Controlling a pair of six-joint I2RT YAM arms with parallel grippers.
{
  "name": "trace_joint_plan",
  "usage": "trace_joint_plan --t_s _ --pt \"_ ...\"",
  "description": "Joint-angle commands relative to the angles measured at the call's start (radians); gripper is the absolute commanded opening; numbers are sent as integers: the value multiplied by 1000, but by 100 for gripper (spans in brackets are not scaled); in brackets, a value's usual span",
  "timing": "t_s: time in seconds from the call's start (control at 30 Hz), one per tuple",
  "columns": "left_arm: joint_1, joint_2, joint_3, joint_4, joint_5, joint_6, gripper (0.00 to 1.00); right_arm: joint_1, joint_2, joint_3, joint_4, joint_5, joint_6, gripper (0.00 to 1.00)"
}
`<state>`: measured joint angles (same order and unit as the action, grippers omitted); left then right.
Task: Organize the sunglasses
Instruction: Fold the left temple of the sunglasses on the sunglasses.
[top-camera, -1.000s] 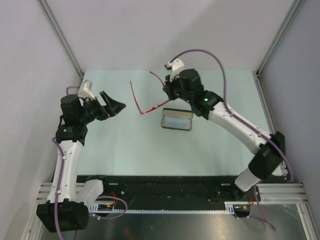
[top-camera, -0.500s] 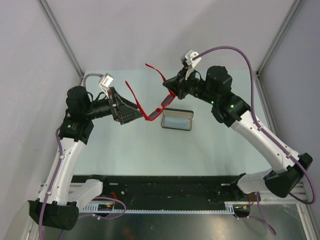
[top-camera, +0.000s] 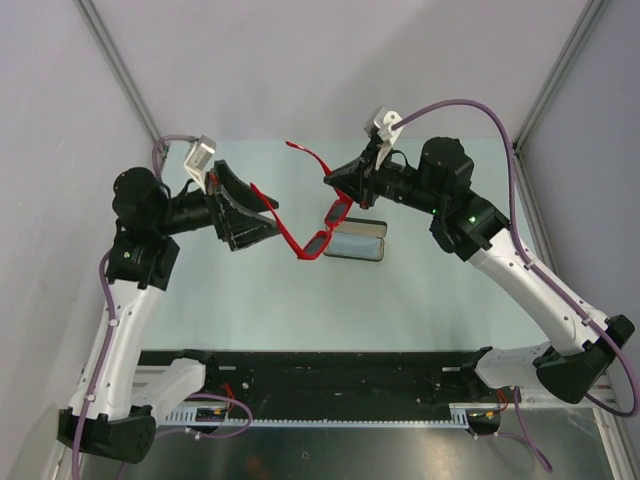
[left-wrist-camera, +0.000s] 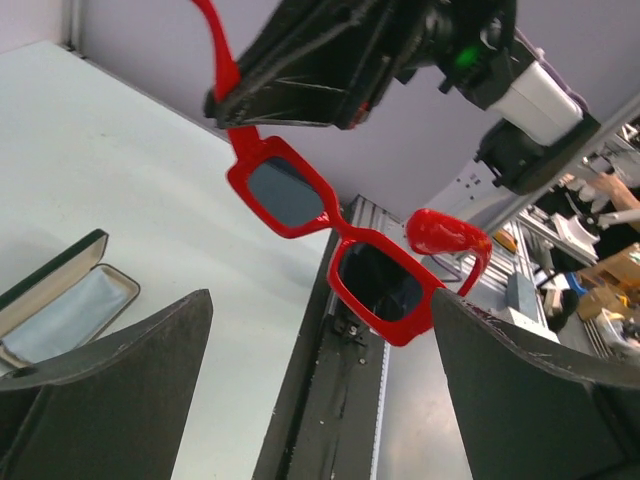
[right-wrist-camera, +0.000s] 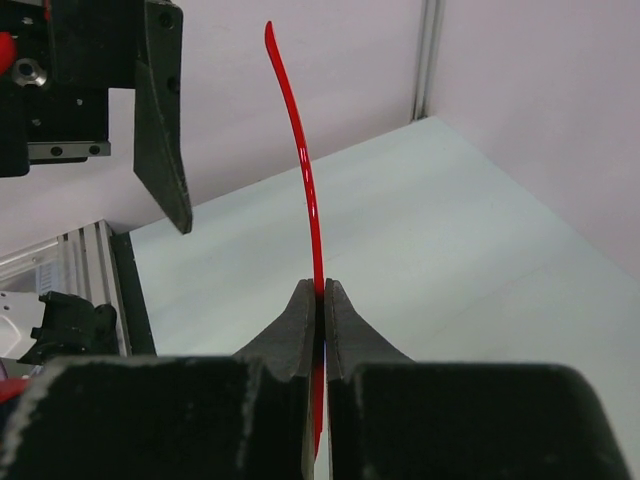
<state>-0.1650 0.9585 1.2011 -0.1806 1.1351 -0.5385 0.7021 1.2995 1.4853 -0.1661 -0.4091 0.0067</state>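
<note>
Over the surface (top-camera: 250, 300), mid-frame left of the open case (top-camera: 354, 241), the right end effector (top-camera: 343, 188) pinches — and the left end effector (top-camera: 268, 215) gapes toward — the sunglasses (top-camera: 318, 240), held aloft. A clumsy left closing could twist that thin-arm pinch loose, dropping them.

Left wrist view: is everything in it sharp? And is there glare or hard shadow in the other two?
Left wrist view: sunglasses crisp, their near arm tip soft, the left gripper's fingers dark, nearly featureless. Right wrist view: right gripper dark, no glare. Top external view: even light, only faint shadows on the table.
</note>
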Motion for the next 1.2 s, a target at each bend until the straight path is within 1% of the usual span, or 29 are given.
trace_joint_plan --t_s 0.0,0.1,0.17,0.2,0.23,0.33,0.43,0.47,0.53,0.63,0.97,1.17 --pt "-19 -50 -12 40 115 78 95 0 -35 -3 56 3 12 0" --pt "-19 -78 -52 41 108 123 93 -4 -39 -3 74 18 16 0" --pt "-18 -75 -69 43 124 129 87 -7 -40 -3 77 29 18 0" --pt "-18 -73 -69 41 124 127 86 -12 -40 -3 83 27 19 0" --pt "-18 -72 -66 41 123 126 88 -9 -42 -3 82 21 18 0" --pt "-31 -66 -45 41 173 130 89 -7 -39 -3 73 6 21 0" --pt "-44 -58 -28 41 144 117 98 22 -37 -3 54 16 0 0" --pt "-48 -44 -22 41 144 104 100 33 -36 -3 50 21 -4 0" --pt "-68 -38 11 52 138 80 100 54 -29 -3 43 33 -2 0" --pt "-97 -38 44 59 121 87 100 68 -25 -3 43 35 -4 0" --pt "-103 17 5 66 84 49 100 103 -35 -3 83 21 -4 0" --pt "-182 48 -5 75 84 57 100 137 -31 -5 152 15 18 0"
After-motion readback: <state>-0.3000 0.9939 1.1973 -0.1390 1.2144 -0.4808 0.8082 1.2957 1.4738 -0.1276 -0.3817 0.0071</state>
